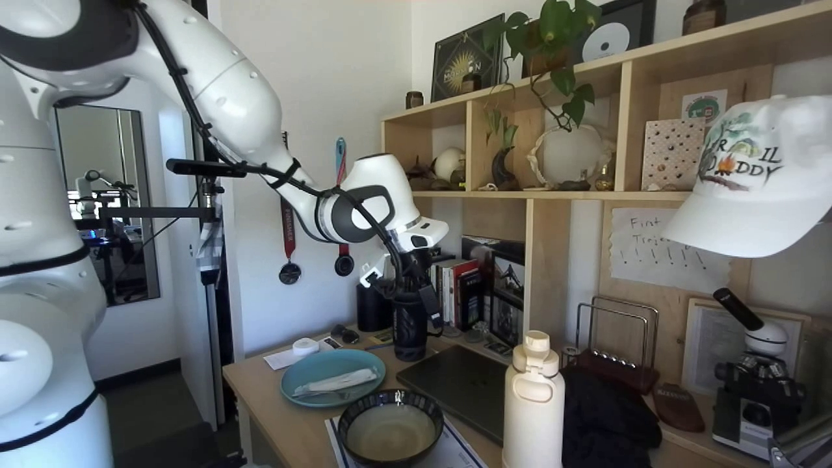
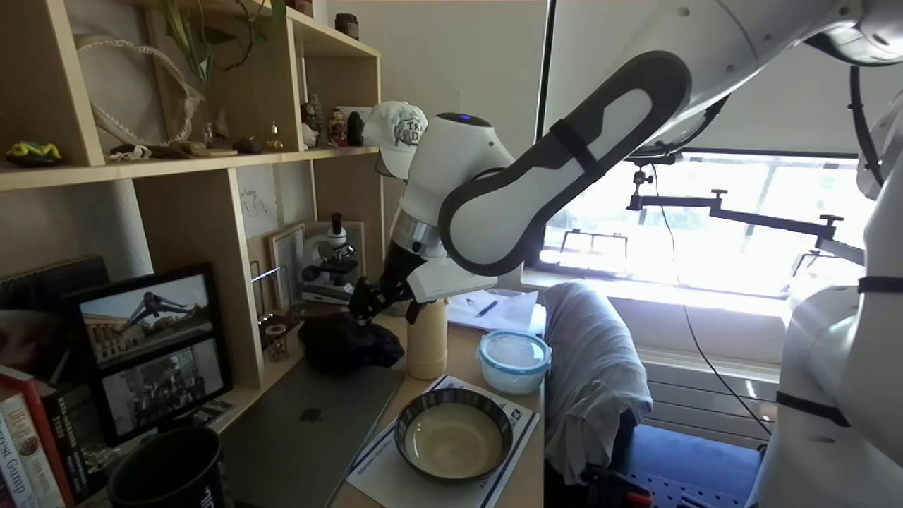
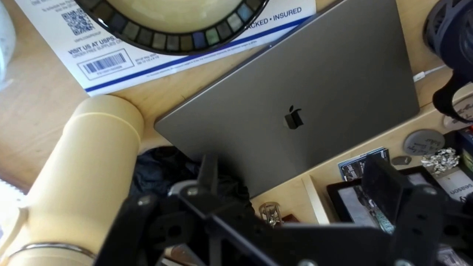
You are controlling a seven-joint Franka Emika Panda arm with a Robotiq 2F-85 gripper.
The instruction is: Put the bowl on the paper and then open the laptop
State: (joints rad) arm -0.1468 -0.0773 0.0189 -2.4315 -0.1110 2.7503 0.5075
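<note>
The Apple laptop point(image 3: 303, 81) lies closed across the centre of the wrist view, its long axis slanting from lower left to upper right. The leaf of its logo points toward the upper-left long edge, so that is probably the edge that lifts. The gripper point(image 3: 295, 179) shows at the bottom of the frame, its fingers point(image 3: 386, 184) spread wide with nothing between them, and they appear along the opposite, lower-right edge; the likely next move is therefore up the frame, across the lid, to the far edge. In both exterior views it hangs above the lid, apart from it. Past that far edge, at top left of centre, the mosaic-rimmed bowl point(image 3: 173, 27) sits upright on the USPS-printed paper point(image 3: 107, 66), so the first half of the task looks done. The strip of wooden desk point(image 3: 170, 90) between paper and laptop narrows to almost nothing toward the top, and a finger working there could nudge the bowl; the wider gap at left seems the better way in. Close to that left corner, though, stands the cream bottle point(image 3: 96, 166), with black cloth point(image 3: 159, 170) bunched beside the laptop's short edge. At upper right, a dark tumbler point(image 3: 454, 37) stands just beyond the laptop.
</note>
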